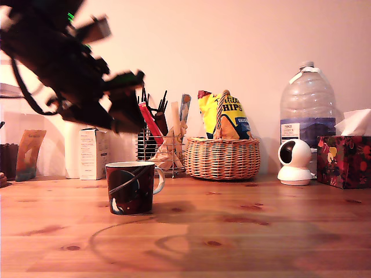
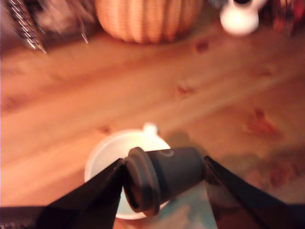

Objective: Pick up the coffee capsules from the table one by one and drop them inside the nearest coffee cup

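Here, closest to the wrist camera, the black pincer (image 2: pixel 164 183) is clamped on a dark grey coffee capsule (image 2: pixel 164 176), one finger (image 2: pixel 90 198) pressing at the capsule's wider rimmed end and the other at its narrow end, so the capsule lies sideways between them. Directly beneath it is the open white mouth of the coffee cup (image 2: pixel 112 152), with the cup's white handle poking out on the far side; the capsule hangs over the cup's rim area and not on the desk. In the exterior view the cup (image 1: pixel 131 188) stands upright on the reddish-brown wooden desk (image 1: pixel 243 231), toward the exterior view's left; it is dark with pale curved streaks, a small white figure and a white handle facing the exterior view's right. The arm, blurred and dark, reaches in from the upper left of that view, and its pincer (image 1: pixel 128 113) hangs in the air above the cup, well clear of the rim. Farther back along the wall sit, from the exterior view's left, a white carton (image 1: pixel 93 153), a wire rack (image 1: pixel 159 147) holding utensils and packets, and a woven wicker basket (image 1: pixel 223 157) with a yellow crisp bag standing in it. Beyond the basket toward the exterior view's right are a small white round camera (image 1: pixel 294 162), a large clear plastic water bottle (image 1: pixel 308 110) behind it, and a patterned tissue box (image 1: pixel 344 161) at the edge.
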You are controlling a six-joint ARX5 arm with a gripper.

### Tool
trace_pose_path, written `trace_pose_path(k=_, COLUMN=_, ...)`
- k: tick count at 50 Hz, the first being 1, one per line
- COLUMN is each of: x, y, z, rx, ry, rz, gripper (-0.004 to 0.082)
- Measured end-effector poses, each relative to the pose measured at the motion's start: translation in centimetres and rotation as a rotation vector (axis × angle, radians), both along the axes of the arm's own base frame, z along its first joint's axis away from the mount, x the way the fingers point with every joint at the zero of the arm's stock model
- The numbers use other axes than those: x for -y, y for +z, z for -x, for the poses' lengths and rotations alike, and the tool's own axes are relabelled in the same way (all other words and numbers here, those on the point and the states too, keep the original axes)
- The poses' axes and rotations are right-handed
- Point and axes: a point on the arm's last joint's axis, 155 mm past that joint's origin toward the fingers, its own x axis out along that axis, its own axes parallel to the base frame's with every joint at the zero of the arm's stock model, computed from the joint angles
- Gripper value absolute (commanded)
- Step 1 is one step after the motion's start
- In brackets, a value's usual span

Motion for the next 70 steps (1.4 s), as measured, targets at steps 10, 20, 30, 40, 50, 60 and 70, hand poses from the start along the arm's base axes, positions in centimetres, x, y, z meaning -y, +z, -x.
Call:
trace_pose_path(k=10, x=0.1, y=-1.2, z=-1.3, rx=-0.076, ry=0.004, rz=-0.03, gripper=0.0406)
trace_pose_path(k=20, x=-0.3, y=-0.9, z=-2.6, rx=-0.114, ry=0.018, rz=-0.039, gripper=0.0406)
trace_pose_path(k=30, x=-0.6, y=-2.0, z=-2.5, rx=-0.182, ry=0.004, rz=-0.04, gripper=0.0406)
trace_pose_path(k=40, x=-1.0, y=-3.1, z=-2.1, rx=-0.228, ry=0.0, rz=-0.047, gripper=0.0406)
trace_pose_path(k=50, x=-1.0, y=-3.0, z=-2.1, rx=-0.228, ry=-0.001, rz=-0.046, gripper=0.0406)
trace_pose_path(k=60, x=-1.0, y=-3.1, z=-2.0, rx=-0.229, ry=-0.001, rz=-0.047, gripper=0.0407)
trace_pose_path(k=70, x=-1.0, y=-3.0, z=-2.1, rx=-0.227, ry=-0.001, rz=-0.047, gripper=0.0645)
